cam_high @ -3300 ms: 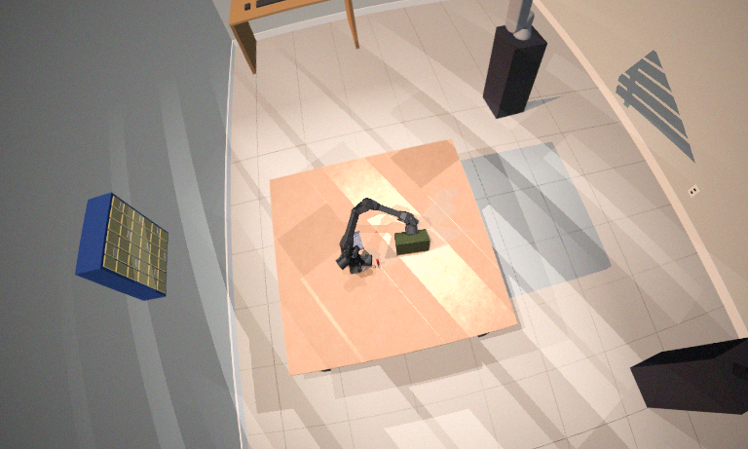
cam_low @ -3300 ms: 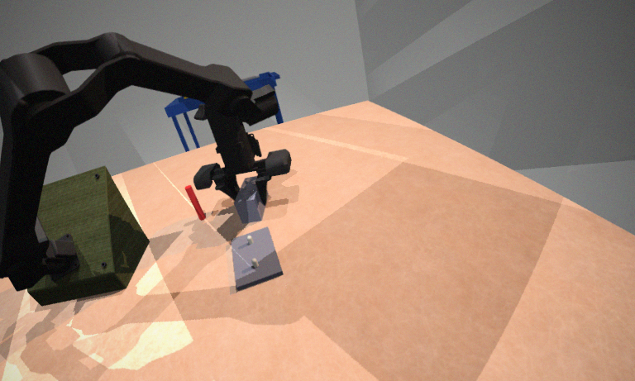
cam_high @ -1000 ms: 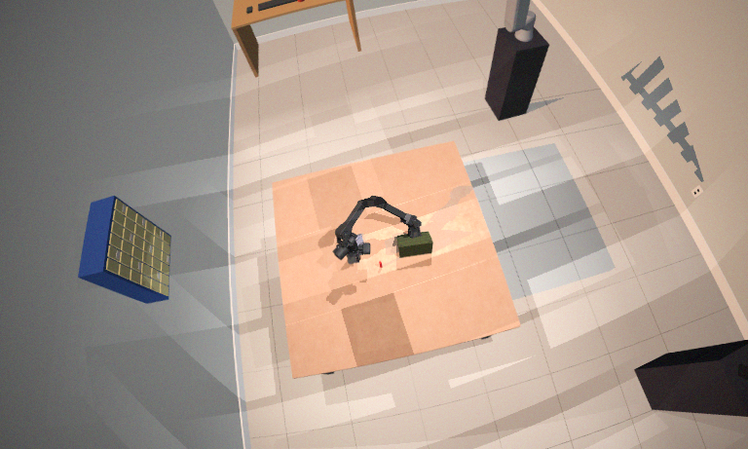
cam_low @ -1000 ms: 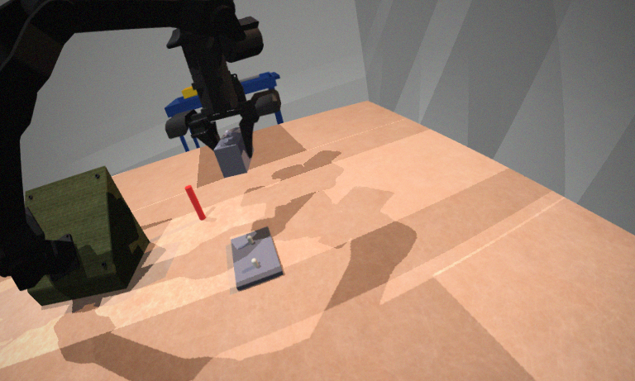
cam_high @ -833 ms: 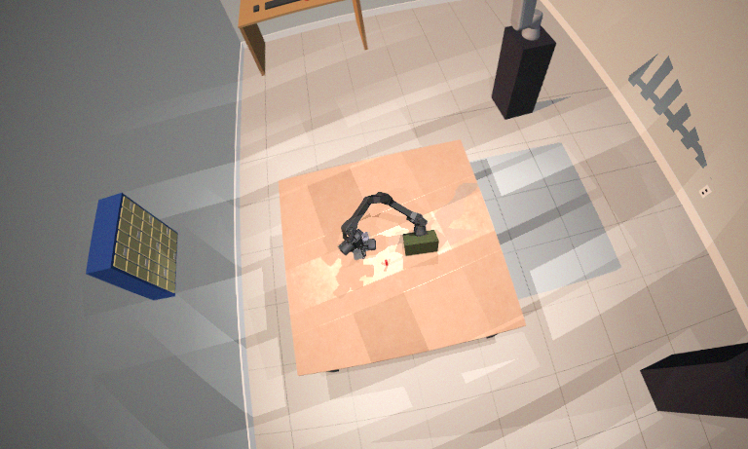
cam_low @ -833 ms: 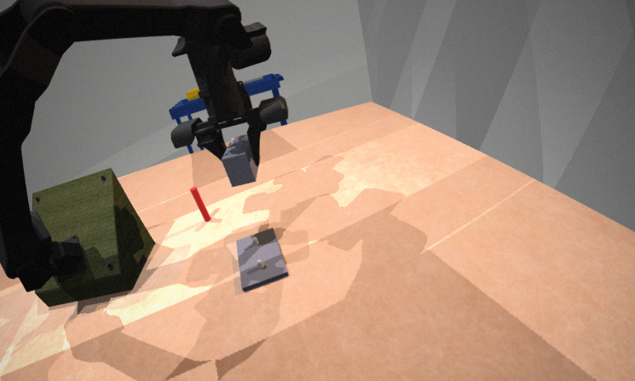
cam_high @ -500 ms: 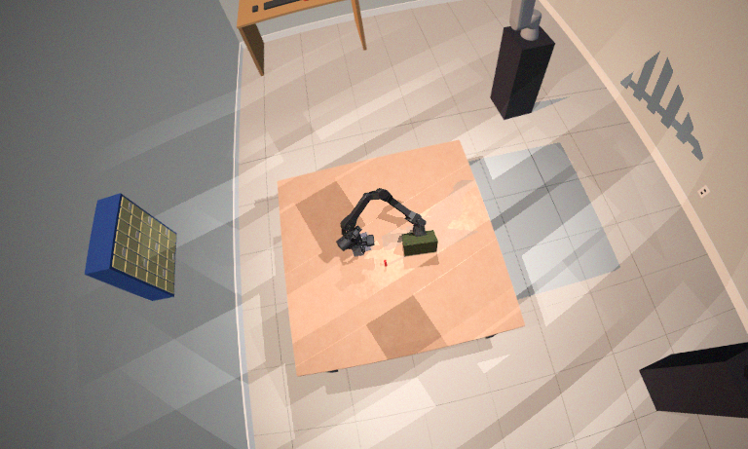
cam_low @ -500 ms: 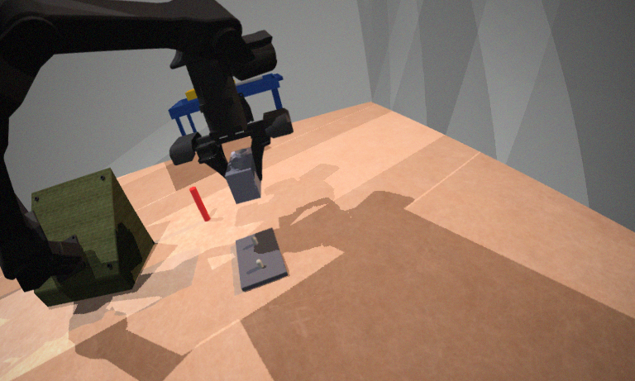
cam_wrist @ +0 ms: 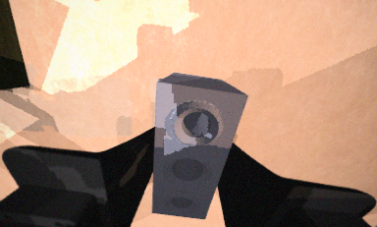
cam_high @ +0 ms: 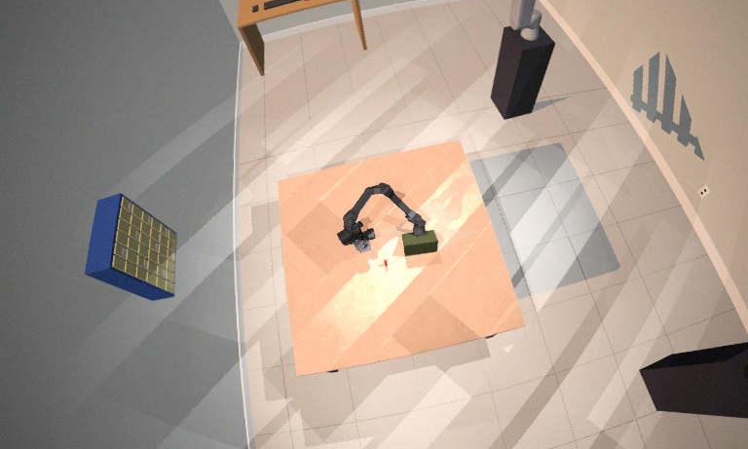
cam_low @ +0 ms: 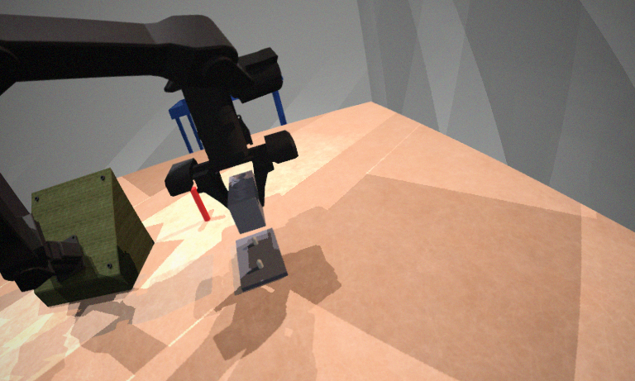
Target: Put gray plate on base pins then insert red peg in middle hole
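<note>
My gripper point(cam_low: 246, 202) point(cam_wrist: 189, 130) is shut on the gray plate point(cam_low: 248, 215) point(cam_wrist: 196, 153), with one finger on each long side. The plate is in the air, and its row of round holes shows in the wrist view. The gray base point(cam_low: 275, 269) lies on the table below it. Its two pale pins point(cam_low: 255, 241) point(cam_low: 260, 264) stand bare in the exterior view, where the plate appears just behind and above the base. The exact height gap cannot be told. The red peg point(cam_high: 385, 263) point(cam_low: 200, 204) stands apart between the base and the green block, and is outside the wrist view.
The green block point(cam_high: 420, 243) point(cam_low: 74, 227) point(cam_wrist: 11, 40) under the arm's foot is left of the peg in the exterior view. The tabletop point(cam_high: 441, 289) point(cam_low: 445, 264) carries patchy light and arm shadows. A blue drawer cabinet point(cam_high: 103, 235) stands away from the table.
</note>
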{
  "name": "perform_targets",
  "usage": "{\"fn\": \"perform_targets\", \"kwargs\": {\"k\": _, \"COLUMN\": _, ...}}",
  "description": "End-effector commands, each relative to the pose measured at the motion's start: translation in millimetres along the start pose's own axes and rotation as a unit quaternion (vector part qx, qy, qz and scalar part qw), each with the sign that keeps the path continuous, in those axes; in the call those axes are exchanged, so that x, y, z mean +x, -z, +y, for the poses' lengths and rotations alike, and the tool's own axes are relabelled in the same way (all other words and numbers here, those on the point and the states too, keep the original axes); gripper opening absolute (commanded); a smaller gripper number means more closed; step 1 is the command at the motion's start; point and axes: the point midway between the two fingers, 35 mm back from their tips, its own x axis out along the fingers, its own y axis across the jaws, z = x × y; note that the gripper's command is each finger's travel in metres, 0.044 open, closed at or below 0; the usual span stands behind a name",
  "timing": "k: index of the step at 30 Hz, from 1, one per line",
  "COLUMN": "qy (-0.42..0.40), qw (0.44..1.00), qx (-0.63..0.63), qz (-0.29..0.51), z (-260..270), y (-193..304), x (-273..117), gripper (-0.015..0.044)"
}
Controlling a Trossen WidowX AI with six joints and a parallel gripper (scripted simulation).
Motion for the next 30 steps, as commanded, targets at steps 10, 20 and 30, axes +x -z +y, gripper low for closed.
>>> {"fn": "perform_targets", "kwargs": {"k": 10, "qy": -0.001, "qw": 0.999, "qx": -0.034, "qz": 0.007, "z": 10.9, "y": 27.2, "x": 16.8, "gripper": 0.0000}}
{"fn": "perform_targets", "kwargs": {"k": 20, "qy": -0.001, "qw": 0.999, "qx": -0.034, "qz": 0.007, "z": 10.9, "y": 27.2, "x": 16.8, "gripper": 0.0000}}
{"fn": "perform_targets", "kwargs": {"k": 30, "qy": -0.001, "qw": 0.999, "qx": -0.034, "qz": 0.007, "z": 10.9, "y": 27.3, "x": 16.8, "gripper": 0.0000}}
